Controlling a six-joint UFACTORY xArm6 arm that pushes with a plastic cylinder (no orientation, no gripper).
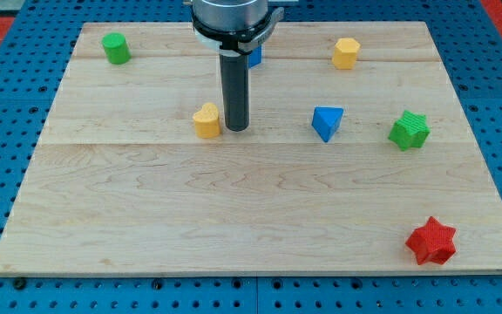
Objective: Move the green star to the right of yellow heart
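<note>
The green star (409,130) is seen near the worktop's (234,218) right edge, well apart from the yellow heart (206,120), with a blue triangular block (327,122) between them. No pincer is fitted; the rod's tip (235,129) stands just right of the heart, holding nothing. Bare wood is left in the near half, save a red star (430,242) at the near right corner. A green cylinder (116,48) and a yellow hexagonal block (346,52) sit far back; a blue block (254,56) is largely hidden behind the rod.

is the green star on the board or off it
On it: the green star-shaped block sits wholly on the wooden board near its right edge, right of the blue triangular block.
</note>
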